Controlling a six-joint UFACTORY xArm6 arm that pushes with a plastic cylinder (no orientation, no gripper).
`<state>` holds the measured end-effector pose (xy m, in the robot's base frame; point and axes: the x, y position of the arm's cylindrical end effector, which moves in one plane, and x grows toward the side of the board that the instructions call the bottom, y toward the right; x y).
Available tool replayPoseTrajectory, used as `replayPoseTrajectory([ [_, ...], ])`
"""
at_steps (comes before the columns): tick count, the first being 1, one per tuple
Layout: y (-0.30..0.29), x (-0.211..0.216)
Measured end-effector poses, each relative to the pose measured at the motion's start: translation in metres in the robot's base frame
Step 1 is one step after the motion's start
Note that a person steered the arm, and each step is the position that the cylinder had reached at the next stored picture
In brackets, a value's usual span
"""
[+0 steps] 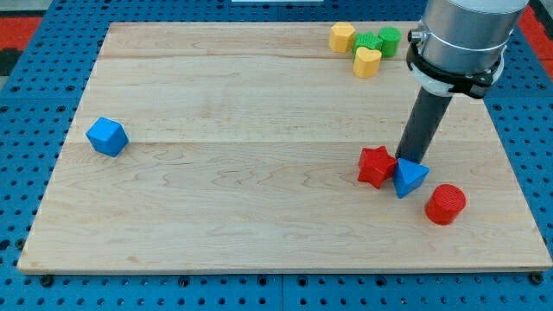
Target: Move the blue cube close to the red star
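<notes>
The blue cube (107, 136) sits alone near the board's left edge. The red star (376, 166) lies at the right of the board, touching a blue triangular block (409, 177) on its right. My tip (410, 160) stands just above the blue triangular block, at the red star's upper right, far from the blue cube.
A red cylinder (445, 204) lies to the lower right of the blue triangular block. At the view's top are a yellow block (342, 36), a yellow heart (367, 61), a green star-like block (367, 41) and a green cylinder (390, 40). The wooden board (259, 216) lies on a blue pegboard.
</notes>
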<state>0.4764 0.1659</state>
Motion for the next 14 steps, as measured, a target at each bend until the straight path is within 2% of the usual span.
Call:
replayPoseTrajectory([
  [1,-0.019,-0.064],
  [2,-0.083,-0.032],
  [3,-0.044,0.029],
  [4,-0.111,-0.023],
  [6,-0.351,-0.152],
  [7,-0.433,-0.08],
  [8,-0.416,-0.025],
  [9,-0.323,-0.05],
  [10,-0.262,-0.079],
  [11,-0.2,-0.059],
  [13,-0.249,-0.003],
  [14,-0.152,0.025],
])
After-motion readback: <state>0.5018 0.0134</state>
